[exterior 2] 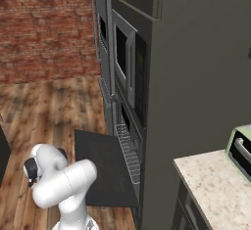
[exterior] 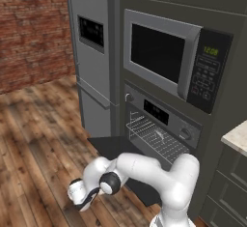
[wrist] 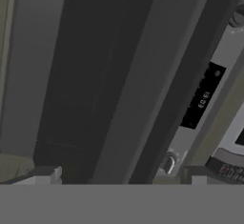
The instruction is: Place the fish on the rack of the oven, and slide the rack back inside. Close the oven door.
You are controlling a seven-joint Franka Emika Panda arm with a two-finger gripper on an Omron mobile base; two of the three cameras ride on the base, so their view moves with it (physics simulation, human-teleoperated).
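The oven point(exterior: 164, 117) stands under the microwave. Its dark oven door point(exterior: 108, 146) point(exterior 2: 105, 168) lies folded down flat. The silver wire rack point(exterior: 157, 141) point(exterior 2: 128, 153) sticks out of the cavity over the door. A small pale shape point(exterior: 157, 134) lies on the rack, and I cannot tell whether it is the fish. My gripper point(exterior: 81, 198) hangs low, in front of and left of the door's front edge, apart from it. In the hand view my gripper point(wrist: 122, 178) is open with nothing between its fingertips point(wrist: 46, 174), facing the door point(wrist: 95, 75) and the oven's control strip point(wrist: 202, 99).
A silver-framed microwave point(exterior: 169, 57) sits above the oven and a grey fridge point(exterior: 94, 52) stands to its left. A marble counter point(exterior 2: 215, 185) with a pale-green toaster oven point(exterior 2: 240, 148) is at the right. Wooden floor point(exterior: 38, 134) spreads to the left, with a brick wall point(exterior: 34, 28) behind.
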